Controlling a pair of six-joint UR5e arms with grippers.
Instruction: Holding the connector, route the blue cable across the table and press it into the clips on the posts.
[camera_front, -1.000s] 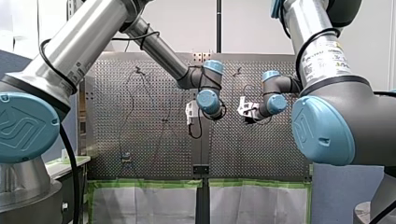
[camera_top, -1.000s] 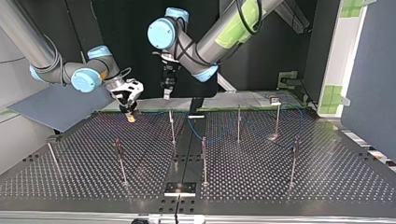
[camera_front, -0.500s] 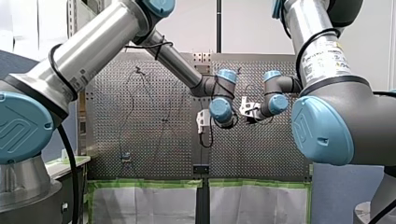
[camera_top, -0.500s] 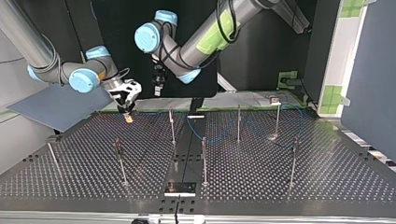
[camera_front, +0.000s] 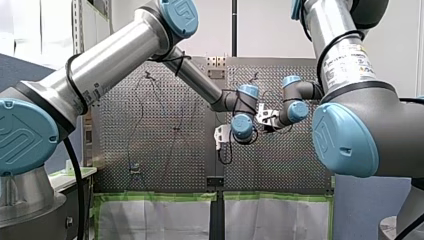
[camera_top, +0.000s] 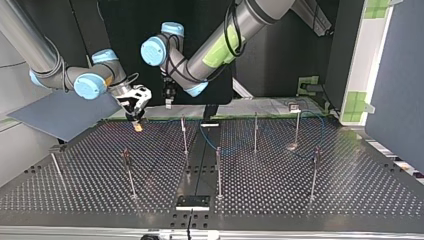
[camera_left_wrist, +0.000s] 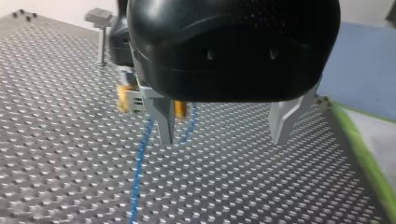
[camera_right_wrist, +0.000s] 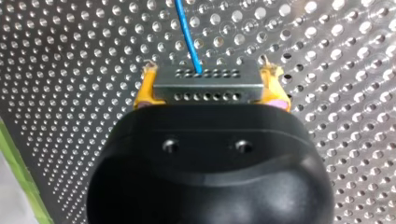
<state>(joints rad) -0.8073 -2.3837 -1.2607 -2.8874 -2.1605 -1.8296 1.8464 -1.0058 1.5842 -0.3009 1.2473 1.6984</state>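
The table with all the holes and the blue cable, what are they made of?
The table looks like metal: it gleams silvery grey, with holes in neat rows. The blue cable looks like a thin wire in smooth plastic, since it bends softly; its inside does not show.

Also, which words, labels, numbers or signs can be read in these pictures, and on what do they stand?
No text can be read.
Label on my right arm: print and yellow signs, too small to read.
Label on my left arm: blurred.
Blue joint cap: embossed mark, unreadable.
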